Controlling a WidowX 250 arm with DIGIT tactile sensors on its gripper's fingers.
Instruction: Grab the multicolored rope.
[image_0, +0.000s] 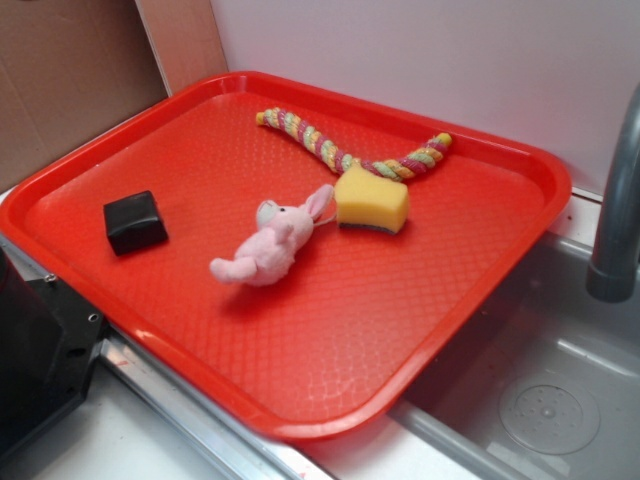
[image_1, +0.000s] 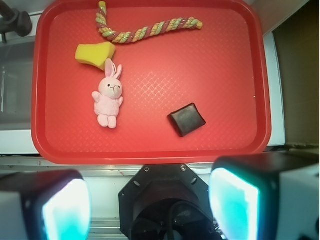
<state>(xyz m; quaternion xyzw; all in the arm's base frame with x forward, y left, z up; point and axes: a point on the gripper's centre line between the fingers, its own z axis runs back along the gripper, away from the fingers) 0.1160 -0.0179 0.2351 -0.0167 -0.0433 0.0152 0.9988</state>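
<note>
Exterior oblique, wrist overhead, tray (image_0: 300, 420) shared

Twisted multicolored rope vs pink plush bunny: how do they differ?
The twisted multicolored rope is long, thin and bent; the pink plush bunny is shorter and plumper. The rope has pink, yellow and green strands; the bunny is mostly pink. The rope lies near the rim of the red tray; the bunny lies nearer the middle. Both lie ungripped.

The hand (image_1: 150, 205) has two blurred fingers (image_1: 65, 210) with glowing cyan pads, flanking a black screw-studded mount.
</note>
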